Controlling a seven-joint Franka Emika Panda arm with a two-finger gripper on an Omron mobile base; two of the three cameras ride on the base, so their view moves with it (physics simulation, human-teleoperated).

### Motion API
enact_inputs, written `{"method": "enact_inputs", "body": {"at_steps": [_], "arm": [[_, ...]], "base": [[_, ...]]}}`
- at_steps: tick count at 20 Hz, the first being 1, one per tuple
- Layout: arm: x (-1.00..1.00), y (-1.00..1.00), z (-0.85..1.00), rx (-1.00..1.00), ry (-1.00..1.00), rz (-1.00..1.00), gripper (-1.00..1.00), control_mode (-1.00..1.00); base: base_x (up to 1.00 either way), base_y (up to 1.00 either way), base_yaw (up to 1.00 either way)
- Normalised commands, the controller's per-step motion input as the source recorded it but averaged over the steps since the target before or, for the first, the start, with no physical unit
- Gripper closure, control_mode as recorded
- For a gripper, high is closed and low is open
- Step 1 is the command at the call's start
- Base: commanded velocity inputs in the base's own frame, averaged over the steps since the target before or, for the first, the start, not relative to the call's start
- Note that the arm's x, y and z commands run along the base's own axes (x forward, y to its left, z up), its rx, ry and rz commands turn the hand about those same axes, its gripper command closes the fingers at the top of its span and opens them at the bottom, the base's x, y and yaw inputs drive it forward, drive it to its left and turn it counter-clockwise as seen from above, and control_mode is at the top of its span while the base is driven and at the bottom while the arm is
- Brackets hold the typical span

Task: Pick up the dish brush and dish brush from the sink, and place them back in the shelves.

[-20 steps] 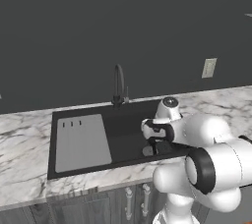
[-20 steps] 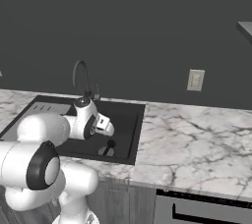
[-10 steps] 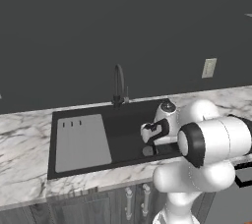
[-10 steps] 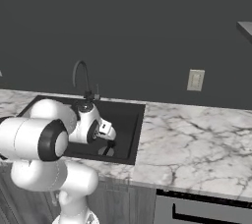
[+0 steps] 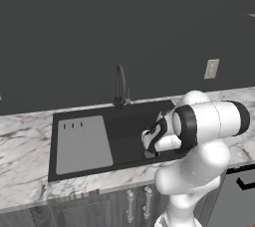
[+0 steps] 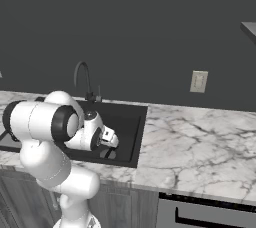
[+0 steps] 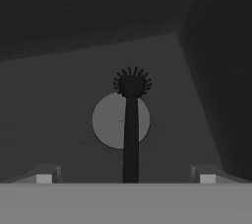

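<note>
A dark dish brush [image 7: 131, 134] lies on the floor of the black sink [image 5: 127, 124]. Its round bristled head points away from the hand and its straight handle runs back between my fingers, across the grey drain disc [image 7: 109, 120]. My gripper [image 7: 125, 178] is open, low inside the basin, with one fingertip on each side of the handle's near end and not touching it. From the base views the gripper [image 5: 149, 151] [image 6: 111, 150] hangs over the right half of the sink [image 6: 131, 122]. The grey shelves [image 6: 249, 28] show at the upper right.
A pale grey ribbed board [image 5: 82, 144] fills the sink's left part. The dark arched faucet [image 5: 120, 86] stands at the back rim. White marble counter [image 6: 200, 142] stretches to the right, with a wall outlet [image 6: 199, 81] above it. The sink's walls close in around the hand.
The hand has gone down into the sink's right half and the elbow has swung forward and higher. The jaws have stayed wide apart.
</note>
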Motion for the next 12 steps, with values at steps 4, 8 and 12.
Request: {"method": "enact_inputs", "body": {"at_steps": [4, 8, 12], "arm": [[0.13, 0.00, -0.36, 0.00, 0.00, 0.00, -1.00, -1.00], [0.12, -0.01, -0.35, 0.00, 0.00, 0.00, -1.00, -1.00], [0.13, -0.02, -0.29, 0.00, 0.00, 0.00, -1.00, -1.00]], "base": [[0.00, 0.00, 0.00], [0.00, 0.00, 0.00], [0.00, 0.00, 0.00]]}}
